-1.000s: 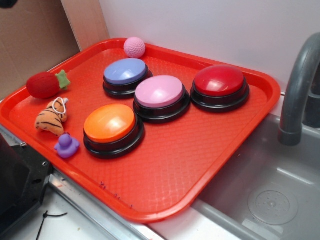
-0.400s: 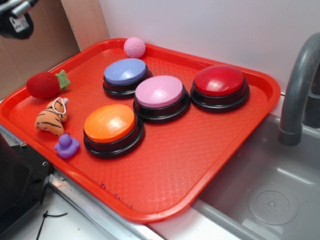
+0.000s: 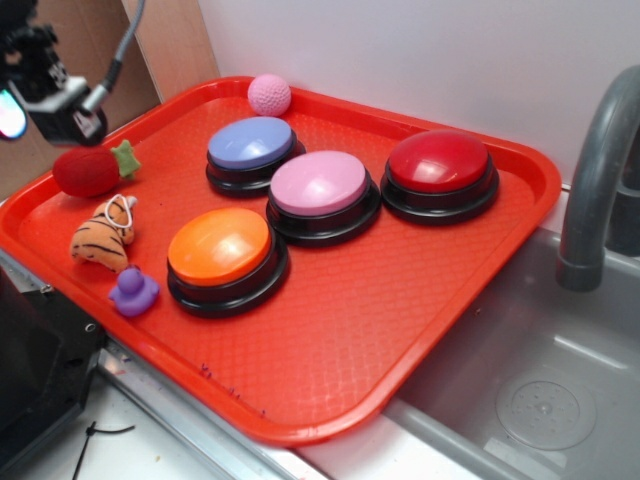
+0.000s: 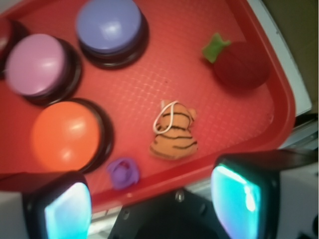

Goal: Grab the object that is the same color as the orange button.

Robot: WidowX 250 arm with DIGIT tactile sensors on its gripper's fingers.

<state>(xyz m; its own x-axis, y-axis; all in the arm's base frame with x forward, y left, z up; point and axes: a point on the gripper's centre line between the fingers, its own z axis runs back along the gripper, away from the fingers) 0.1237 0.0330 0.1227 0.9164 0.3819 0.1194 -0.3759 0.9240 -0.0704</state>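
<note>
Fingers [image 4: 65,209] spread wide and empty hang above the red tray's [image 4: 279,119] near edge, with the striped orange plush toy [image 4: 173,132] lying between them, slightly ahead, beside the orange button [image 4: 64,135].

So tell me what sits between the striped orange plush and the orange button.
Nothing: in the wrist view only bare red tray separates the striped orange plush from the orange button. The purple duck sits just off that line.

A toy kitchen setup is showing here: a grey sink [image 3: 540,380] with a grey tap [image 3: 600,180] is sitting beside a red tray [image 3: 400,300], cardboard [image 3: 60,70] standing behind.
</note>
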